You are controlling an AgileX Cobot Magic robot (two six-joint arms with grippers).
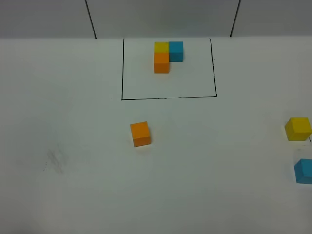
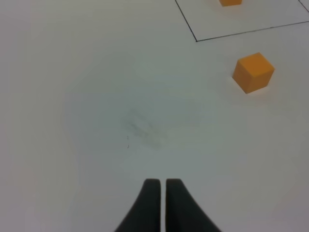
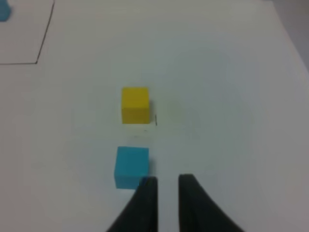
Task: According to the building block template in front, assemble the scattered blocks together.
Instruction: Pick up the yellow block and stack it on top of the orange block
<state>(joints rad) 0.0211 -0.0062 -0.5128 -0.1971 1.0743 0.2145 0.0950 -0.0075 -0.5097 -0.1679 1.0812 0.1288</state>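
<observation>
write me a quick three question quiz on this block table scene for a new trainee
1. True or false: the loose small orange cube lies inside the thin black drawn rectangle.
2. In the joined L-shaped three-cube template, which cube touches both others? A orange, B yellow, C blue.
3. Fill in: the loose yellow cube and the loose light blue cube lie on the ___ arm's side of the white table.
Key: 1 false; 2 B; 3 right.
</observation>
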